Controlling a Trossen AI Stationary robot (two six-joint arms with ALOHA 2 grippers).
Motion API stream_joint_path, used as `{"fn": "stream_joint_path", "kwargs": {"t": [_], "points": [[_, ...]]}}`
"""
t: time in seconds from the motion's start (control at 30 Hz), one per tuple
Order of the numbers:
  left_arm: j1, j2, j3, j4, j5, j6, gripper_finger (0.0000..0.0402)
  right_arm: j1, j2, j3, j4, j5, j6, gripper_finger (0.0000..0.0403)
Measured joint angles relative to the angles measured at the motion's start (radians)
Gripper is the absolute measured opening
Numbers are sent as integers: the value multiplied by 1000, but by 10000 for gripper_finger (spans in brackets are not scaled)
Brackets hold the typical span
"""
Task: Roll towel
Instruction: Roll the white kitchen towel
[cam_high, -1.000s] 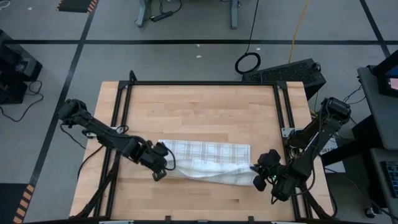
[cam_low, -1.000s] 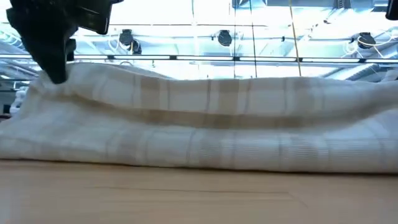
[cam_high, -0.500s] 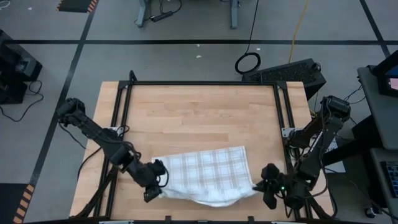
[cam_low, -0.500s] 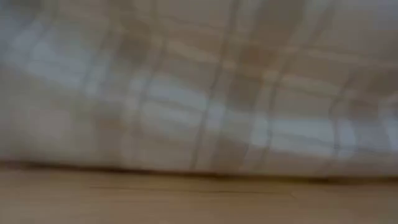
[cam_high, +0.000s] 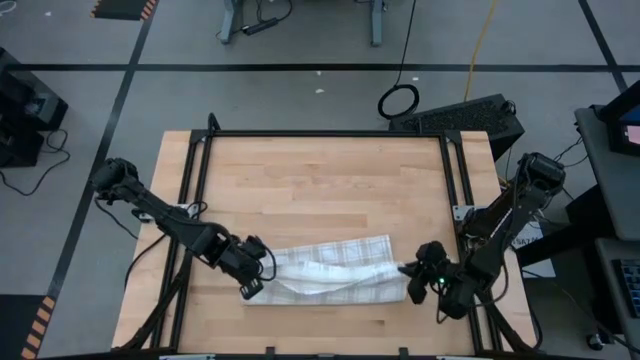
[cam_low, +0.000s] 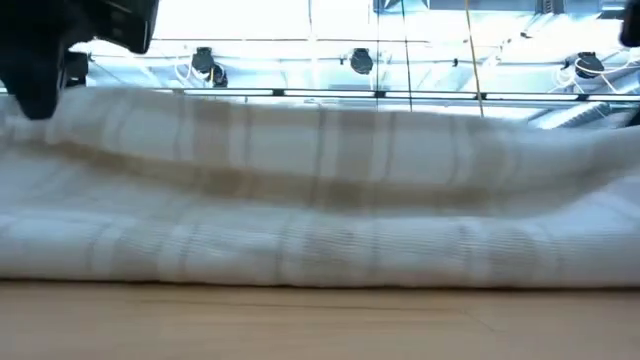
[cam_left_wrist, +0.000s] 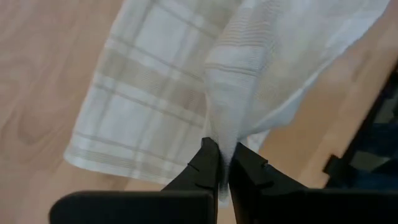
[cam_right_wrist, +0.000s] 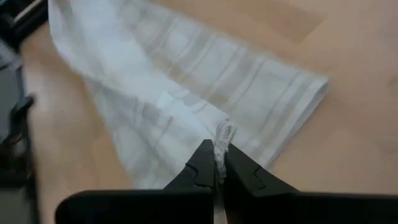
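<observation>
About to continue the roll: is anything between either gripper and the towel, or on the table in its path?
Nothing visible. The left gripper and right gripper each pinch an end of the towel directly; only it lies on the table.

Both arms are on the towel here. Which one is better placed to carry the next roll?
Neither alone, probably. The left gripper and right gripper are each shut on one end of the towel, so the roll likely needs both moving together.

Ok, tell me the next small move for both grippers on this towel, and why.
Probably carry both pinched corners together away from the robot over the lying cloth, then lower them. The left gripper and right gripper are each shut on an end of the towel, which lies as a loose folded band, not yet a roll.
</observation>
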Motion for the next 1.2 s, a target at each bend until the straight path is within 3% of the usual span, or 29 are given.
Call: {"fn": "stream_joint_path", "kwargs": {"t": [0.23,0.47,0.8,1.07,1.2], "points": [[-3,0,0,-27,2,-109,22,-154,0,-1,4,-10,-116,0],[-76,0,0,-20,43,-229,22,-231,0,-1,-24,-13,-164,0],[-121,0,0,62,-22,-344,22,-370,5,-1,64,-14,-311,0],[-120,-1,0,15,-41,-365,22,-427,8,-2,0,-67,-369,0],[-120,-1,0,61,26,-377,22,-437,16,-2,9,-67,-369,0]]}}
